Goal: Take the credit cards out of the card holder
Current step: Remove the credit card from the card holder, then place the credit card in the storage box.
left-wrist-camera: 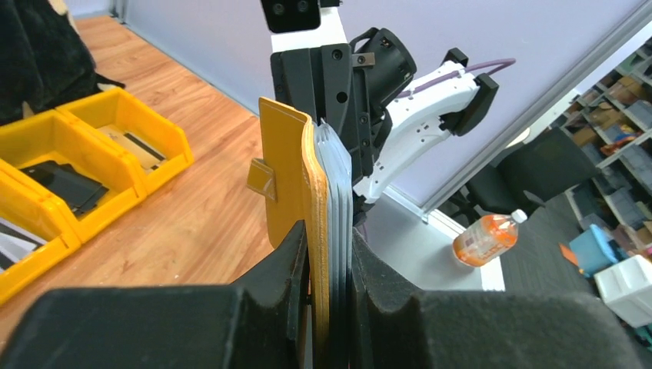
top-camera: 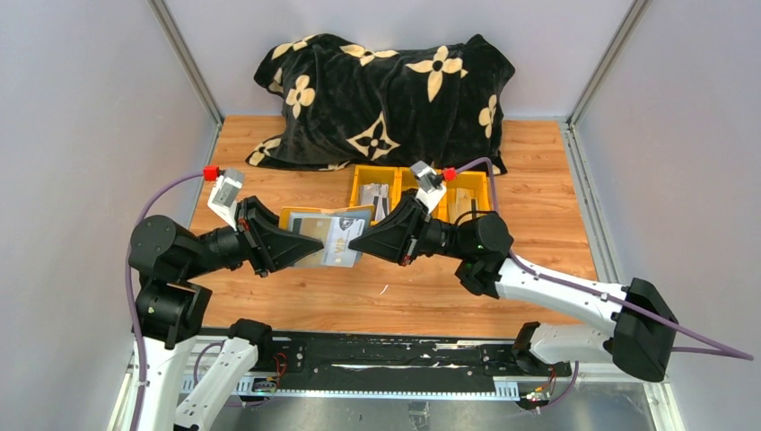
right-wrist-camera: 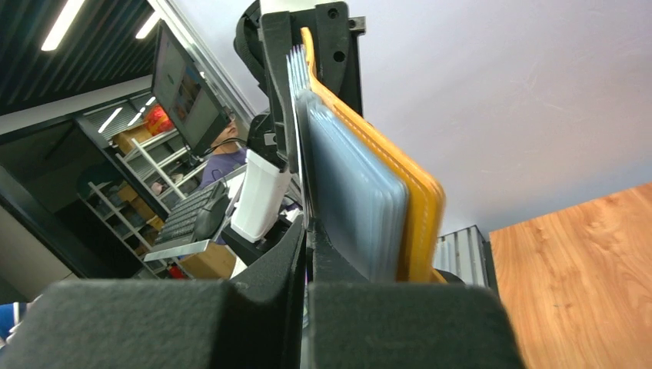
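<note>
The card holder [top-camera: 325, 241], silvery with a mustard-yellow flap [left-wrist-camera: 286, 177] and blue-grey pockets [right-wrist-camera: 357, 192], hangs in the air between the two arms above the wooden table. My left gripper [top-camera: 310, 245] is shut on its left end; in the left wrist view its fingers [left-wrist-camera: 330, 250] clamp flap and pockets together. My right gripper [top-camera: 359, 242] meets the holder from the right. In the right wrist view its fingers [right-wrist-camera: 307, 238] are pressed shut on the thin pale edge of a credit card [right-wrist-camera: 297, 115] beside the pocket stack. Other cards are visible in the pockets.
Yellow bins [top-camera: 361, 178] [left-wrist-camera: 146, 115] holding dark and pale flat items stand just behind the holder. A black blanket with beige flower patterns [top-camera: 386, 90] fills the back of the table. An orange drink bottle [left-wrist-camera: 488, 238] lies off the table.
</note>
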Available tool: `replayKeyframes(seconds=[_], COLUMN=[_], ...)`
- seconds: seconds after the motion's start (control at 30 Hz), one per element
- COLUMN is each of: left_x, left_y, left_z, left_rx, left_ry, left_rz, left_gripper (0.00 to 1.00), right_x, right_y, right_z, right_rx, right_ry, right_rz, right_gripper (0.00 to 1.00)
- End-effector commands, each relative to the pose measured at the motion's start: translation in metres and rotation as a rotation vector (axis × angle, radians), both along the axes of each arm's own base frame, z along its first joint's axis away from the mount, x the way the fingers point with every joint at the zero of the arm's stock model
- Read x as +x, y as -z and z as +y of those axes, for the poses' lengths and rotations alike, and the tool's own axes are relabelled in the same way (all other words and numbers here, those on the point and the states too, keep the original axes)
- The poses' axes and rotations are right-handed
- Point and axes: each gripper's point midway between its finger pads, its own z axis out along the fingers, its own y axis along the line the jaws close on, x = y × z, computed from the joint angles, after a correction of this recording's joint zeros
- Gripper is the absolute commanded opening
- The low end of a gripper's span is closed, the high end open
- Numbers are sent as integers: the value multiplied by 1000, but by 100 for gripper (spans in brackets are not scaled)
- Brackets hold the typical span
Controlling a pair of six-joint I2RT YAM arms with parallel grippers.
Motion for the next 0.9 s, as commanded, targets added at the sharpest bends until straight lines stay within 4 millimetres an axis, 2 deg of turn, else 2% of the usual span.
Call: replayKeyframes(seconds=[0.0,0.13,0.3,0.53,0.73,0.8,0.83,0.87], left_x=[0,12,17,15,16,16,16,14], left_y=[-8,5,15,36,53,57,60,61], left_z=[5,11,15,17,17,18,18,19], left_rx=[48,130,188,261,310,321,330,335], left_ry=[-47,-110,-137,-105,-76,-75,-71,-65], left_rz=[-119,-121,-156,-173,-179,-182,-195,-196], left_gripper=[1,2,2,4,4,4,4,4], right_x=[12,28,62,137,185,203,215,222], right_y=[3,10,28,91,127,143,161,165], right_z=[-20,-44,-73,-116,-101,-90,-85,-81], right_rx=[-28,-89,-230,-513,-668,-728,-786,-811], right_ry=[65,140,267,523,564,577,587,597], right_rz=[-22,-7,50,239,280,293,320,320], right_gripper=[0,0,0,0,0,0,0,0])
